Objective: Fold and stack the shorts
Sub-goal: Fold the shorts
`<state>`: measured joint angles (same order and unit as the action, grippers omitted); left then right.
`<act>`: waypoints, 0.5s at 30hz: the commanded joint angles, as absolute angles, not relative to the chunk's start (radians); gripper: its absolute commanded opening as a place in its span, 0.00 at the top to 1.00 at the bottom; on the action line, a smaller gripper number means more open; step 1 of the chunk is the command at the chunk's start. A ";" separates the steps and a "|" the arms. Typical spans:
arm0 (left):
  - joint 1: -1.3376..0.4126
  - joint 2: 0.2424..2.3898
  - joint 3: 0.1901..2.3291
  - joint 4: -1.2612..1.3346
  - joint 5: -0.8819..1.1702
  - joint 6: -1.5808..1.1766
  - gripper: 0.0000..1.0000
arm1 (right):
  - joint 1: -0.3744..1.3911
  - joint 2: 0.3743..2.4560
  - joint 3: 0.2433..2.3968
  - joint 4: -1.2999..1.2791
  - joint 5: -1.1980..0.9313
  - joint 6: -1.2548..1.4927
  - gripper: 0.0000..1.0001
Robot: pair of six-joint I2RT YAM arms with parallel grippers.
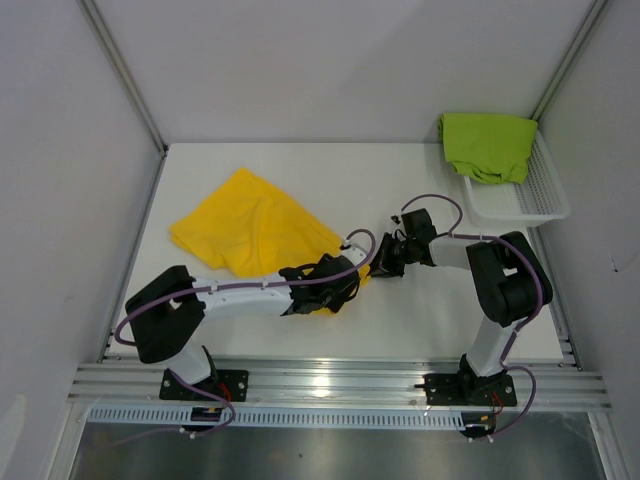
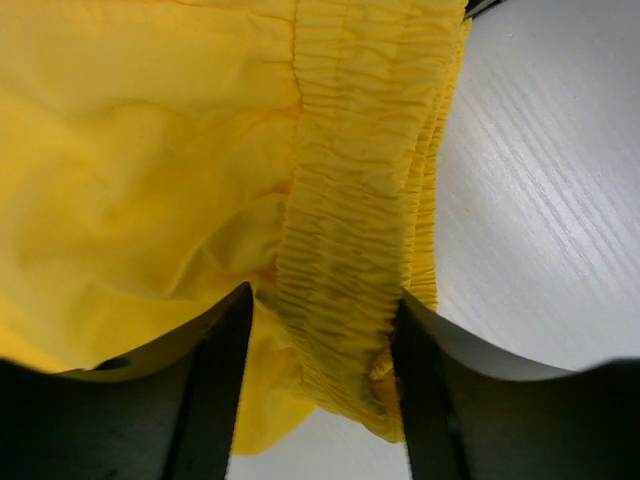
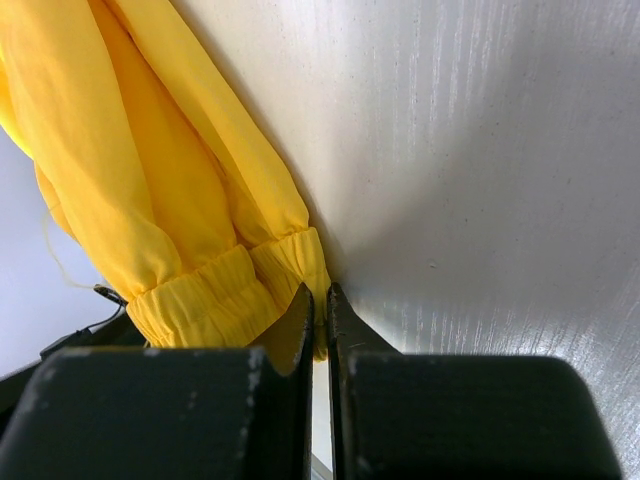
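yellow shorts (image 2: 150, 180) thin matt cloth, waistband (image 2: 350, 200) gathered ribbed elastic; table (image 2: 540, 200) white, fine grain, slight sheen; basket (image 1: 548, 190) white plastic mesh; left gripper fingers (image 2: 215, 400) matt black

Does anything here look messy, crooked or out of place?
Nothing looks broken or spilled. The yellow shorts lie rumpled and crooked on the table. The green shorts are lying folded over the far end of the white basket, hanging past its rim.

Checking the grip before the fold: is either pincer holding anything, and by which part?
The right pincer pinches the yellow shorts at a corner of the elastic waistband. The left pincer straddles that waistband, jaws apart, not yet clamped.
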<state>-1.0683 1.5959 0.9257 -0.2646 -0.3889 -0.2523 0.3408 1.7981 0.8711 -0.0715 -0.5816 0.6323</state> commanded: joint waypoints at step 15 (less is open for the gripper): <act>-1.069 1.683 0.919 -0.229 -0.391 -0.196 0.87 | 0.324 1.786 0.897 -0.049 -0.584 0.624 1.00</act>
